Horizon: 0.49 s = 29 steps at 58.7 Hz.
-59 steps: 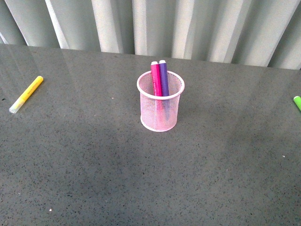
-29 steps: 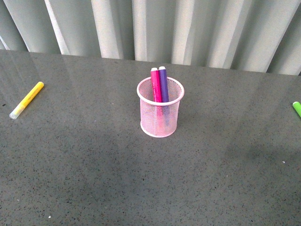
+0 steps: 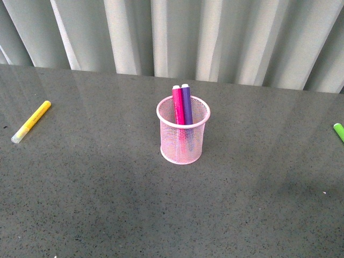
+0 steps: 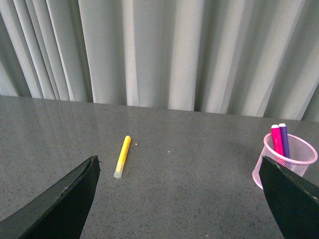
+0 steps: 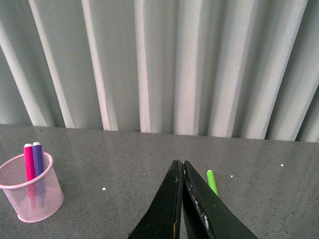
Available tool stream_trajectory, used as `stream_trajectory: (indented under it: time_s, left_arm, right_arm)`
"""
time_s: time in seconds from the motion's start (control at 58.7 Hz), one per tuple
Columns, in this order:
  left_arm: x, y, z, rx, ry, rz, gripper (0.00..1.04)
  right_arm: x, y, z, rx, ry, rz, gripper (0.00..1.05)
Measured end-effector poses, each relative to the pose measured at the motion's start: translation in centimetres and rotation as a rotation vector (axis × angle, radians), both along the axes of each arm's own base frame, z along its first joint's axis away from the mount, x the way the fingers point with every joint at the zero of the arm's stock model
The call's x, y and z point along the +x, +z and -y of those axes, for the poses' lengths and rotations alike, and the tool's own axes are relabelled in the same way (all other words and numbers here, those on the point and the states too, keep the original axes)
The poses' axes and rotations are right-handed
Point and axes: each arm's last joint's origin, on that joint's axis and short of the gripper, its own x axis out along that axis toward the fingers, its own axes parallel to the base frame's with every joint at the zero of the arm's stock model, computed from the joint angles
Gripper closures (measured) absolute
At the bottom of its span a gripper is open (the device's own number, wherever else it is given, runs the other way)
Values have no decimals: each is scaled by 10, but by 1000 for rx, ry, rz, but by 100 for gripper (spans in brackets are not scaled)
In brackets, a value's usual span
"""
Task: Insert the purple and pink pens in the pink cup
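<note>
The pink cup (image 3: pixel 183 137) stands upright mid-table. The pink pen (image 3: pixel 178 103) and the purple pen (image 3: pixel 186 102) stand side by side inside it, tops above the rim. The cup also shows in the left wrist view (image 4: pixel 286 162) and the right wrist view (image 5: pixel 32 194), with both pens in it. My left gripper (image 4: pixel 179 167) is open and empty, raised over the table between the yellow marker and the cup. My right gripper (image 5: pixel 181 164) is shut and empty, raised to the right of the cup. Neither arm shows in the front view.
A yellow marker (image 3: pixel 31 121) lies at the table's left, also in the left wrist view (image 4: pixel 122 156). A green marker (image 3: pixel 339 131) lies at the right edge, also in the right wrist view (image 5: pixel 212 182) just beside the shut fingers. Grey curtains hang behind the table.
The front view has shifted slightly: cup and markers sit a little lower in the picture. The pens stay in the cup. No arm is in view in any front frame.
</note>
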Motion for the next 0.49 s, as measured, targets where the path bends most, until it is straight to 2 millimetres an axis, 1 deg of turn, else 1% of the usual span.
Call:
stream_trajectory:
  time_s: [0.494]
  left_arm:
    - [0, 0, 0, 0, 0, 0, 7]
  right_arm:
    - [-11, 0, 0, 0, 0, 2, 101]
